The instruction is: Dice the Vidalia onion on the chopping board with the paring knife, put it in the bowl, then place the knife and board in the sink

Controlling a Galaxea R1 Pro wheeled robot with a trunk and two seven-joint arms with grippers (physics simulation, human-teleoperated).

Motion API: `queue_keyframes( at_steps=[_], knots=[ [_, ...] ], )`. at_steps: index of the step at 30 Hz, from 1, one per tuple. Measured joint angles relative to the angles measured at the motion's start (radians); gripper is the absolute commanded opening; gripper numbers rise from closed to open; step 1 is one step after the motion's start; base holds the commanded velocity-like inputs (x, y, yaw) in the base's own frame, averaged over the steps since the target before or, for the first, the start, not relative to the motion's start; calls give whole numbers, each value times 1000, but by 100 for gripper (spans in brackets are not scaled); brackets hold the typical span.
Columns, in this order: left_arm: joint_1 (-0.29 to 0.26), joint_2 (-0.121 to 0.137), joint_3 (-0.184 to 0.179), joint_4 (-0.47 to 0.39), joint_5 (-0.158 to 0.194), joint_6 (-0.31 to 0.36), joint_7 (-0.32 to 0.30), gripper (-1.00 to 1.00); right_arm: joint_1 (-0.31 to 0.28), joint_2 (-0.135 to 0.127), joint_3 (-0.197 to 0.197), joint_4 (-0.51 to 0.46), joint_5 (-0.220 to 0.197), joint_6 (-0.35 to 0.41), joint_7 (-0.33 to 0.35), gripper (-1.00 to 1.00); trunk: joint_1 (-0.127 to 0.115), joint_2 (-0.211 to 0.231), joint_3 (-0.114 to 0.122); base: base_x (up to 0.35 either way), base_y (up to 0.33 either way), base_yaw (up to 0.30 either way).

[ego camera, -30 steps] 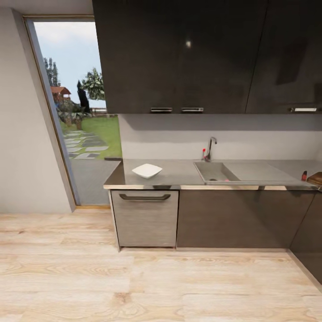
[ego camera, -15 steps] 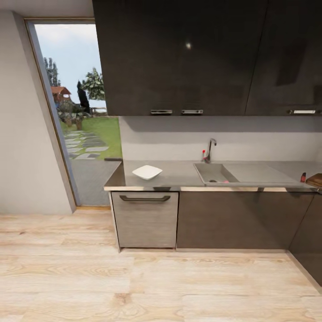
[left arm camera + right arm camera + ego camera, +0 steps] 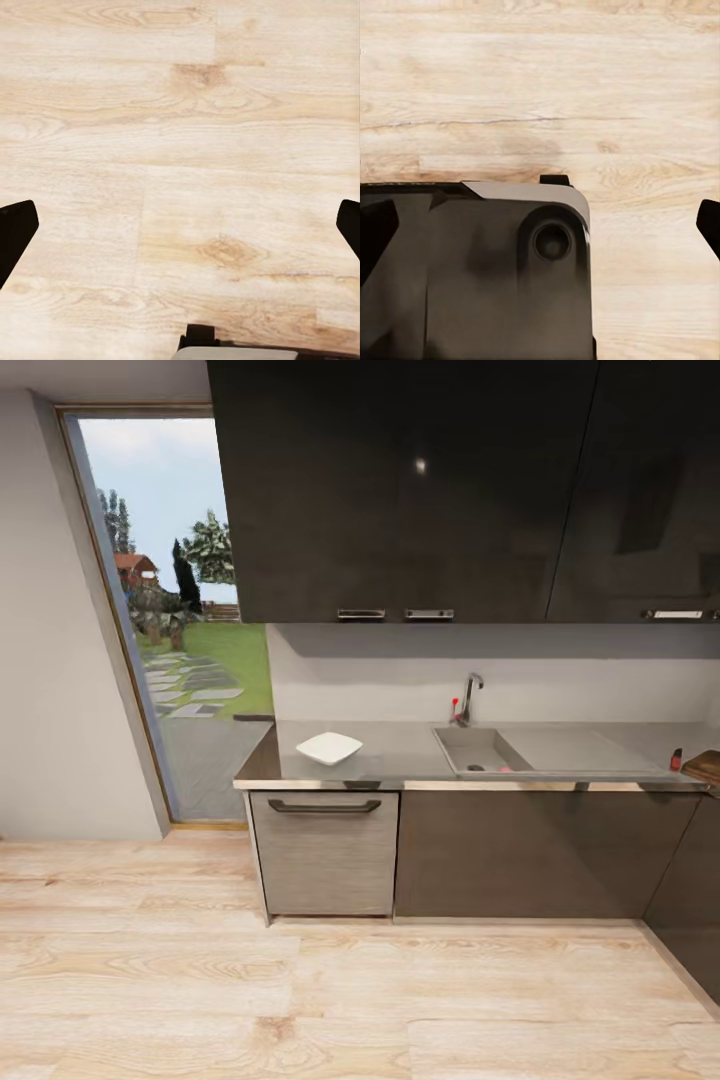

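Bowl [image 3: 329, 747] on countertop [image 3: 400, 755]; onion [image 3: 503, 768] in sink [image 3: 480, 750]. Left gripper [image 3: 180, 225] and right gripper [image 3: 540, 217] spread wide over floor [image 3: 300, 980], holding nothing.

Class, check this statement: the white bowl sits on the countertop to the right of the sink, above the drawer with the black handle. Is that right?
Not quite. In the head view the bowl sits on the countertop to the left of the sink, not to its right. The rest holds: it is above the drawer with the black handle.
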Motion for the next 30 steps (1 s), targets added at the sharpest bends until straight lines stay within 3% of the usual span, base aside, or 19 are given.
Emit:
queue_keyframes(
  at_steps=[30],
  knots=[
    [0, -2, -2, 2, 0, 1, 0, 100, -1, 7, 1, -1, -5, 0, 5, 100, -115, 210, 94, 0, 0, 0]
  ],
)
